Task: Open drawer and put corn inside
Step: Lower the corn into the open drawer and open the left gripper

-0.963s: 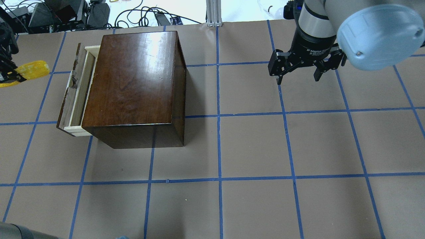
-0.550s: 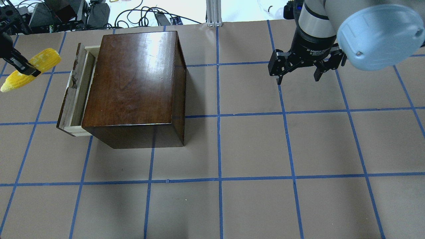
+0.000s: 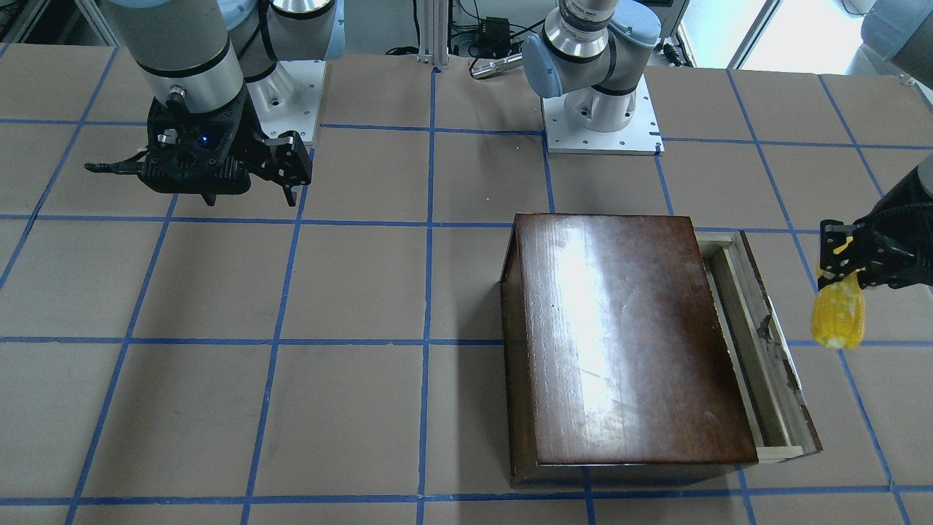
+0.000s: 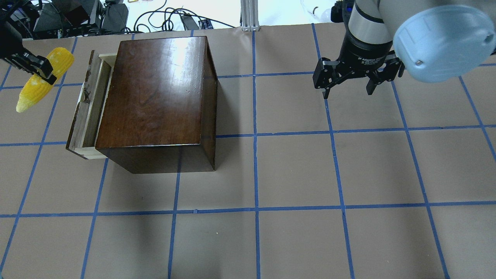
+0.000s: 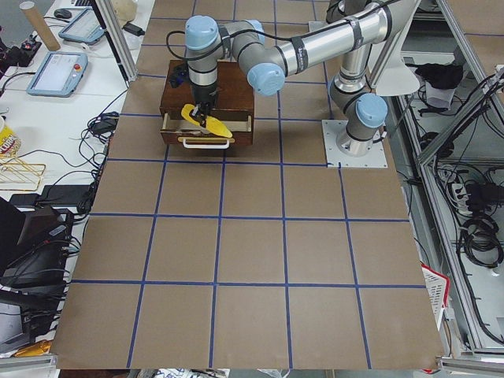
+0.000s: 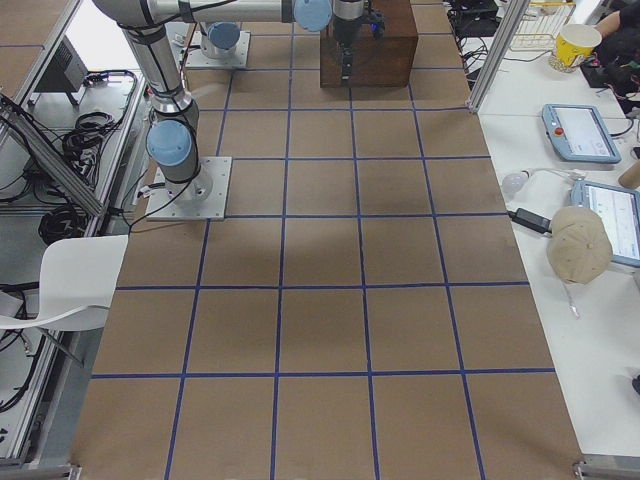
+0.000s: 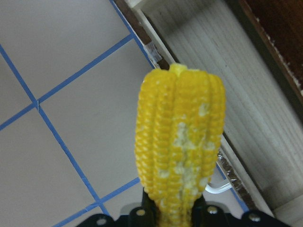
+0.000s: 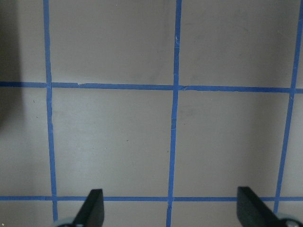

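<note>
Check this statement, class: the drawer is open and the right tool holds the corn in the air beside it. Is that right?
Not quite. The left tool holds the corn, not the right; the overhead exterior view shows that arm at its left edge. The drawer is open, with the corn in the air beside it. The right tool is open and empty.

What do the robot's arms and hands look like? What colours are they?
The right arm and left arm are silver-grey tubes with round pale-blue joint caps. The right gripper and left gripper are black and two-fingered; small white lettering rings the right wrist.
</note>
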